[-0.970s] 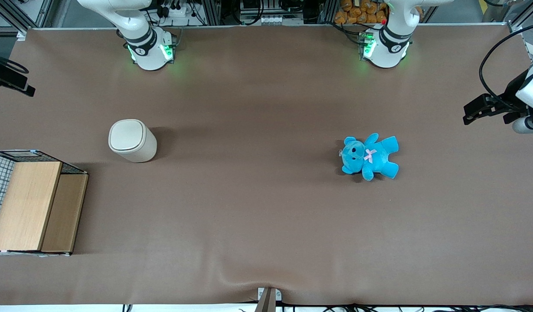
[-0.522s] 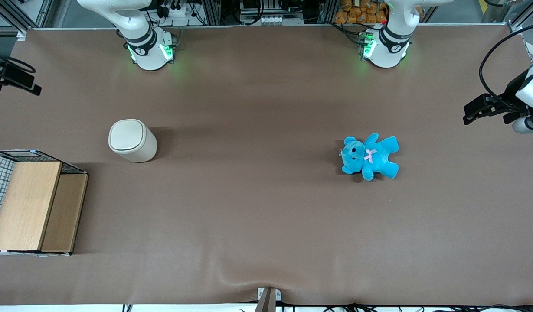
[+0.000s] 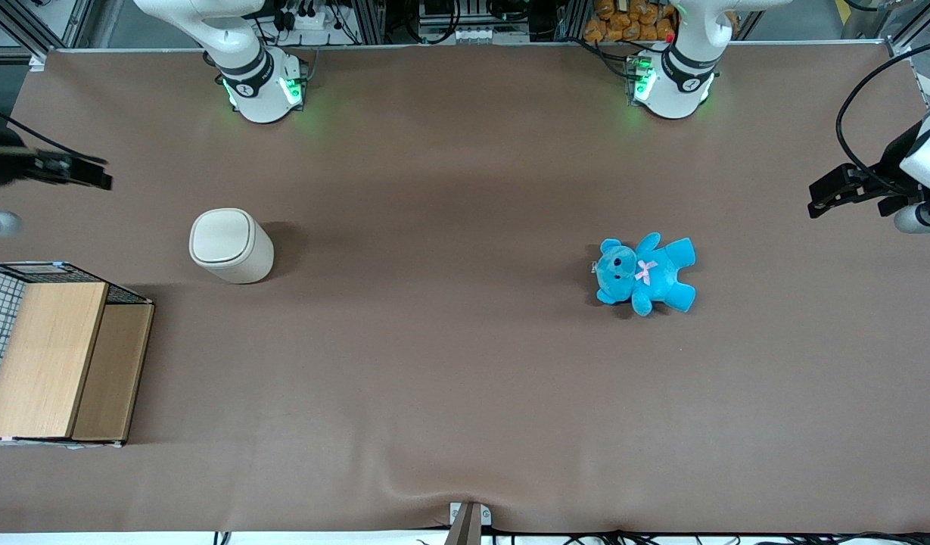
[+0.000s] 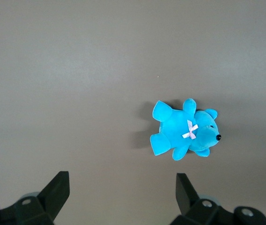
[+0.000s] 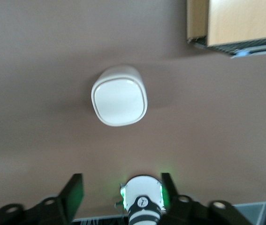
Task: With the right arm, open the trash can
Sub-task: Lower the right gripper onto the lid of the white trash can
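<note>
A: Status of the bin (image 3: 231, 245)?
B: Upright on the table (image 3: 465, 378), lid down, near the crate (image 3: 56, 356), toward the working arm's end. Untouched.

A: Gripper (image 3: 86, 175)?
B: Up in the air, well apart from the bin, jaws spread, holding nothing.

A: Remaining?
B: All of it, in my judgement: approach, contact, lift the lid.
</note>
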